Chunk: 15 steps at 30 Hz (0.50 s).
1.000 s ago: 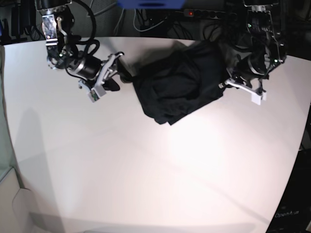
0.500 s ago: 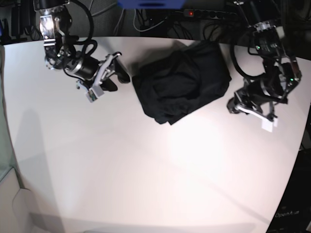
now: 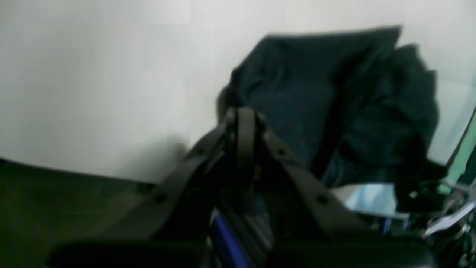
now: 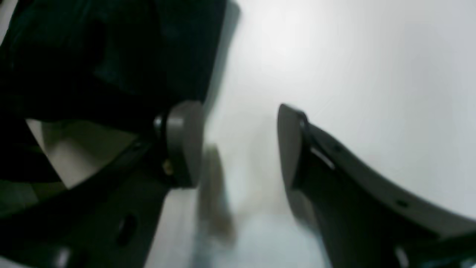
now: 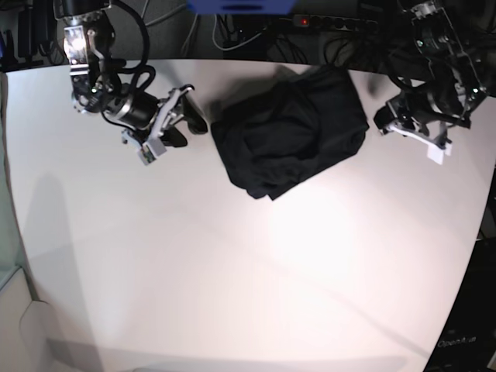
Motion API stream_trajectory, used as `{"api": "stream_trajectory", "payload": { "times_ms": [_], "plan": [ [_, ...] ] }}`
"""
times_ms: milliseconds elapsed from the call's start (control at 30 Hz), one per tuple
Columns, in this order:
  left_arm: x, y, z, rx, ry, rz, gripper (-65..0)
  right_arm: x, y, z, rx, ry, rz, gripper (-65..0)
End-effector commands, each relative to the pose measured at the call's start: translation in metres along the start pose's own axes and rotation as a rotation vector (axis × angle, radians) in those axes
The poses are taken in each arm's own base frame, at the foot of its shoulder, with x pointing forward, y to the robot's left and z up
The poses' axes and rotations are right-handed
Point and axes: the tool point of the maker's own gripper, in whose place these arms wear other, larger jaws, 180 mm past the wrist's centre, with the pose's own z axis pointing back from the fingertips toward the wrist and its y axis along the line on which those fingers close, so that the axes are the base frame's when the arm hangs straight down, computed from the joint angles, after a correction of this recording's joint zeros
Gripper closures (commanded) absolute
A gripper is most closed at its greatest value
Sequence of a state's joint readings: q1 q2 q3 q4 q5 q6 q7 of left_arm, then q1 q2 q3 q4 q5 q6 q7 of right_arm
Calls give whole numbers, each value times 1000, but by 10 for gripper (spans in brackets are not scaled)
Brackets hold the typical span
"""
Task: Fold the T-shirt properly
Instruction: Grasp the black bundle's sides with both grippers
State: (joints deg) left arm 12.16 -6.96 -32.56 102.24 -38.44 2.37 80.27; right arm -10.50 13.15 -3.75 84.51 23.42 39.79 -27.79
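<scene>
Left wrist view: the T-shirt point(image 3: 334, 108) is a soft, dark, matt knit bundle, flat-faced on its left half and bunched into rumpled folds toward 3 o'clock. It lies on the smooth white table point(image 3: 93, 74), beyond the tip of the left gripper point(image 3: 243, 123), whose black fingers meet in one narrow point with nothing pinched between them. The picture is blurred. Bare table runs from 9 to 12 o'clock; the table's near edge cuts across at 8 o'clock.

Right wrist view: the right gripper point(image 4: 240, 145) has its two grey, rounded pads standing wide apart over bare table point(image 4: 353, 74), gripping nothing. The shirt point(image 4: 111, 48) fills the 10 o'clock corner as a black mass, just beside the left pad point(image 4: 184, 143); whether they touch cannot be told. From 12 to 4 o'clock the surface is free.

Base view: the shirt point(image 5: 291, 132) is folded into a thick, roughly oblong packet with layered, uneven edges. Its long axis runs from 7 o'clock to 1 o'clock, the upper end reaching close to the table's far edge. The right gripper point(image 5: 178, 116) sits just beside it at 9 o'clock, the left gripper point(image 5: 411, 124) near it at 3 o'clock. The table point(image 5: 232, 279) lies wide and bare from 4 to 8 o'clock.
</scene>
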Motion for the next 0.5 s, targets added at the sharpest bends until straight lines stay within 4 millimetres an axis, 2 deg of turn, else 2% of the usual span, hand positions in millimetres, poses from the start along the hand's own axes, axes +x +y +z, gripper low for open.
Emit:
{"api": "stream_trajectory", "payload": {
  "times_ms": [0,133,267,333,467],
  "plan": [
    [2,-3,-3,-2,2,-17,0,15,-1,1,5,-47,9,-305],
    [-21,6,-33,82,61,-41,0,25,4,5,8,-70,34,-305],
    [-41,1,-56,115,106,-67,0,34,6,8,8,-88,62,-305],
    [-40,-8,-66,107,99,-74,0,37,7,10,6,-95,74,-305],
    [-42,-18,-93,99,117,-60,0,41,-5,24,-44,-118,66,-305]
  ]
}}
